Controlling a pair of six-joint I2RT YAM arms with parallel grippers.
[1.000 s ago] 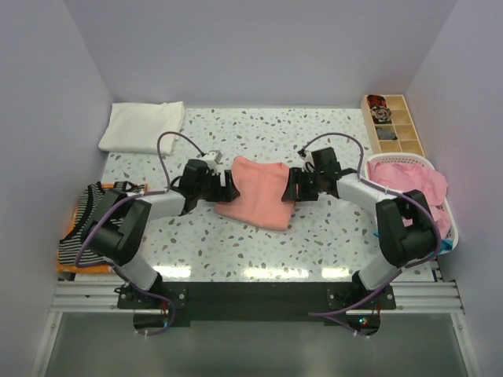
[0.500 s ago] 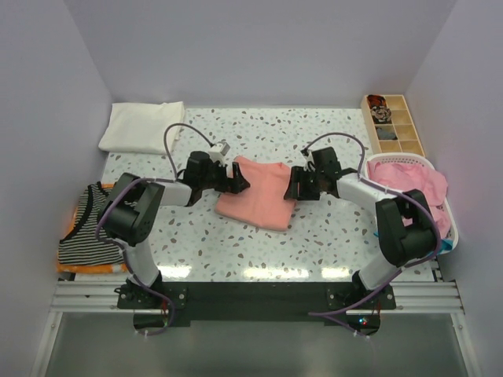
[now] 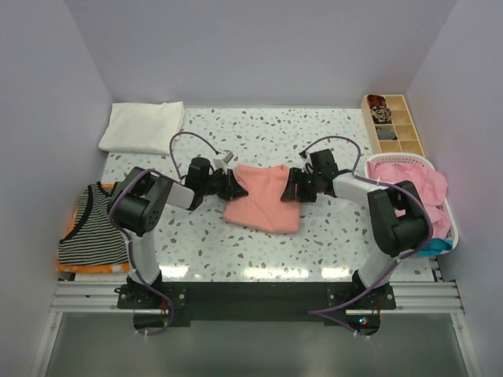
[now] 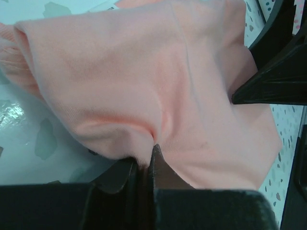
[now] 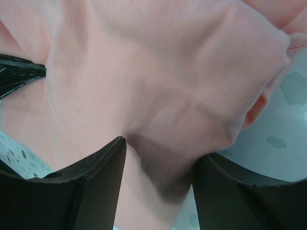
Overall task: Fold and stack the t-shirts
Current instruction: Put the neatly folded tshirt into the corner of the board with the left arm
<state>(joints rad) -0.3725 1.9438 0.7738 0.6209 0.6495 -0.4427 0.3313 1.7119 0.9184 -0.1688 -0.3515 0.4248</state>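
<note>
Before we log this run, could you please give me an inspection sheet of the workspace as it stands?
Surface: speckled table, glare near the front edge.
Job's things: salmon t-shirt mid-table between both grippers; striped t-shirt at the left edge; white folded cloth far left; pink clothes in a white basket on the right.
Clutter: wooden compartment tray far right, small items inside.
Grippers: left gripper shut on the salmon t-shirt; right gripper has its fingers apart with bunched shirt between them, grip unclear.
Cables: purple cables loop above both wrists.
Surroundings: plain pale walls on three sides.
</note>
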